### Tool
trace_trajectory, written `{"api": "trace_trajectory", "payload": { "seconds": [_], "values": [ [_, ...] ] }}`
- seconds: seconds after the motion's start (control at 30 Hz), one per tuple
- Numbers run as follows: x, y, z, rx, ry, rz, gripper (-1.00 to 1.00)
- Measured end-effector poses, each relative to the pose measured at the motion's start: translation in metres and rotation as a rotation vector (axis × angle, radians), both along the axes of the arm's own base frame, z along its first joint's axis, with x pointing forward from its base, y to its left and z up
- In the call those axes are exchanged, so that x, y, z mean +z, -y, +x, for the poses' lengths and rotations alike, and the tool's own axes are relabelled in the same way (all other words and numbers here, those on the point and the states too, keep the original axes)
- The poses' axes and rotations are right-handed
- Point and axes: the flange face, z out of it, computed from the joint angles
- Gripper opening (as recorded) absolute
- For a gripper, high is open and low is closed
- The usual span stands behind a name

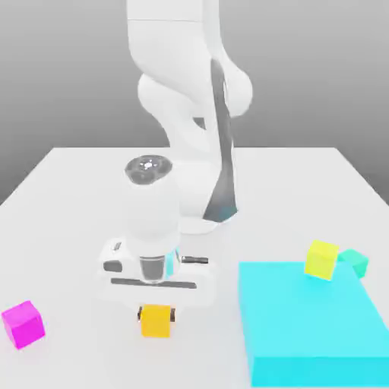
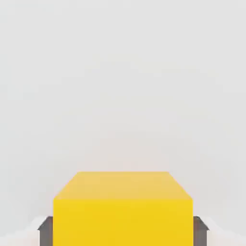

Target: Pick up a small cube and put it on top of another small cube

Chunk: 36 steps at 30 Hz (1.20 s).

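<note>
Exterior view: I see my gripper (image 1: 156, 314) low over the white table (image 1: 68, 197), pinching the orange-yellow cube (image 1: 156, 321); the teal-green cube (image 1: 355, 261) sits behind the cyan block (image 1: 308, 319). Hand view: both fingers (image 2: 46, 229) press the cube's (image 2: 122, 209) sides.

cube (image 1: 158, 320) between pincer (image 1: 157, 313) fingers (image 2: 45, 229)

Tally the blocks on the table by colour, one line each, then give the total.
Orange-yellow cube, between the fingers of the hand: 1
Lemon-yellow cube: 1
Magenta cube: 1
Teal-green cube: 1
Flat cyan block: 1
Total: 5
</note>
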Motion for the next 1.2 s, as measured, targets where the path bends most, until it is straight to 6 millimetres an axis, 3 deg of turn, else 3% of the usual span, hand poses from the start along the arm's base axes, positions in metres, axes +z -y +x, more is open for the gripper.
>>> {"api": "trace_trajectory", "payload": {
  "seconds": [0.07, 0.27, 0.37, 0.5, 0.73, 0.97, 1.2],
  "values": [
    [0.001, 0.0, 0.0, 0.0, 0.0, 0.0, -1.0],
    [0.052, 0.0, 0.001, 0.0, 0.0, 0.001, -1.0],
    [0.079, -0.02, 0.028, 0.084, 0.06, -0.003, -1.0],
    [0.095, -0.076, 0.045, 0.244, 0.091, 0.002, -1.0],
    [0.105, -0.18, 0.033, 0.512, 0.09, 0.014, -1.0],
    [0.116, -0.279, -0.005, 0.779, 0.085, 0.025, -1.0],
    [0.126, -0.365, -0.069, 1.049, 0.079, 0.037, -1.0]
  ]
}}
